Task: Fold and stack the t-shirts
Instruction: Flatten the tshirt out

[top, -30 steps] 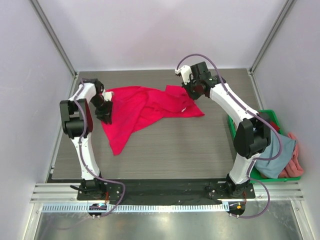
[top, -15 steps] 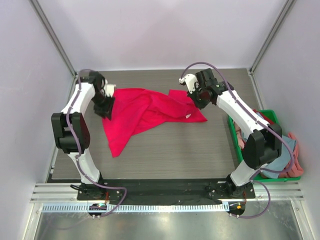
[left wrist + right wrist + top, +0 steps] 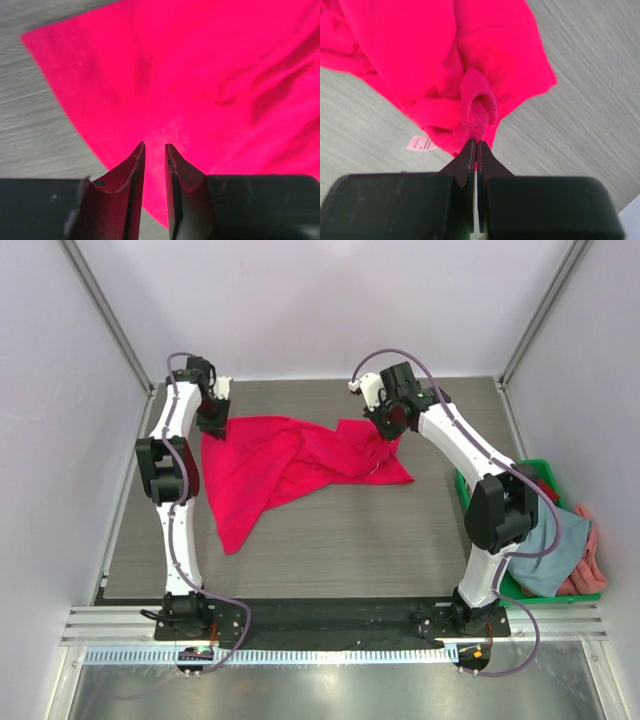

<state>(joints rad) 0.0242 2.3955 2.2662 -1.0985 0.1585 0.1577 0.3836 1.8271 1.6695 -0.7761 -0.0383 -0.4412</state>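
A bright crimson-red t-shirt [image 3: 290, 462] lies crumpled across the far middle of the table, one long flap reaching toward the near left. My right gripper [image 3: 389, 432] is at the shirt's right end, shut on a small bunched fold of its hem [image 3: 477, 112], which it lifts slightly. A white label [image 3: 421, 143] shows beside that fold. My left gripper [image 3: 213, 426] hovers over the shirt's far-left corner [image 3: 60, 55]. Its jaws [image 3: 155, 146] stand a narrow gap apart, with nothing between them and the cloth below. More t-shirts, grey-blue [image 3: 552, 550] and salmon-pink [image 3: 592, 552], sit bunched in the crate.
A green plastic crate [image 3: 466, 498] stands at the table's right edge beside the right arm. Grey walls and metal posts close in the back and both sides. Bare wood-grain tabletop [image 3: 380, 540] lies in front of the shirt.
My left arm has swung from the shirt's left edge to its far-left corner, and its jaws have narrowed. The right gripper has shifted a little, still gripping the fold.
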